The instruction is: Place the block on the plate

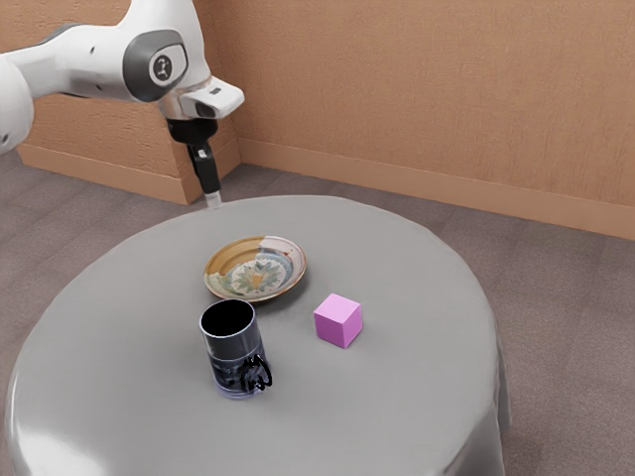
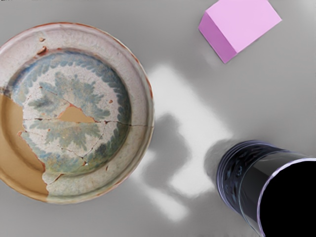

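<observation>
My gripper (image 1: 213, 199) hangs in the air near the table's far edge in the exterior view, up and to the exterior view's left of the plate (image 1: 256, 270). A pink block (image 1: 338, 320) rests on the table, apart from the plate, toward the exterior view's right. The wrist view looks down on the patterned, cracked-looking plate (image 2: 76, 113) with a tan patch, and on the pink block (image 2: 242, 22). Nothing lies on the plate.
A dark mug (image 1: 234, 347) stands upright on the round grey table (image 1: 397, 397), close to the plate and block; the wrist view also has this mug (image 2: 252, 173). A brown wall (image 1: 427, 99) rises beyond the table.
</observation>
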